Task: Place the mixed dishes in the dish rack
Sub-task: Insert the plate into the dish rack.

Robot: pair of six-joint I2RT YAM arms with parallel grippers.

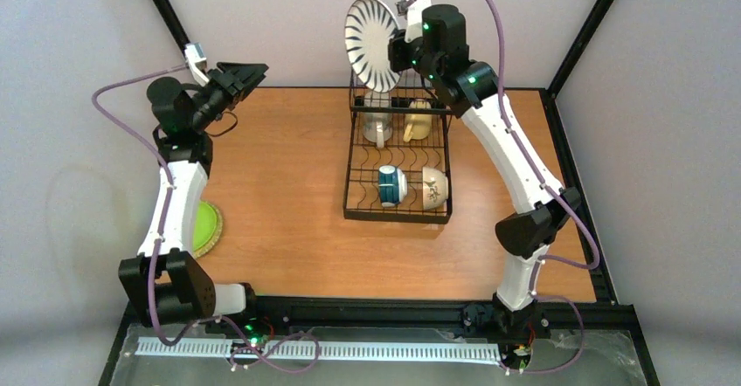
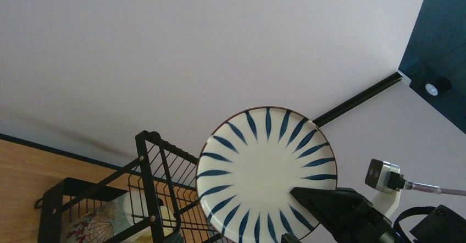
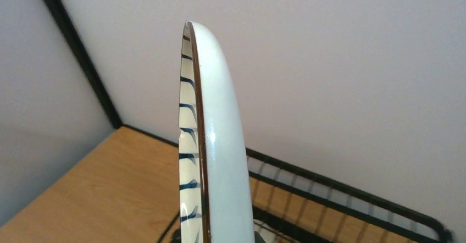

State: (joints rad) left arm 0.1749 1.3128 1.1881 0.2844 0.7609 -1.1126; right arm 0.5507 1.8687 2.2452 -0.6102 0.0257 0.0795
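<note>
The place is a robotics lab test cell, not a kitchen. In the top view a wooden tabletop (image 1: 288,229) is boxed in by bare pale panels (image 1: 262,19), with black frame struts (image 1: 162,2) rising at upper left and upper right. The left arm (image 1: 175,203) and right arm (image 1: 507,150) are bolted to a black rail (image 1: 376,312) along the bottom edge, trailing purple cables (image 1: 94,99) and showing small green lights (image 1: 473,79). The only household things are a wire dish rack (image 1: 398,217) and a few dishes (image 1: 391,185), one striped plate (image 1: 367,41) pinched in the right gripper (image 1: 393,54).
</note>
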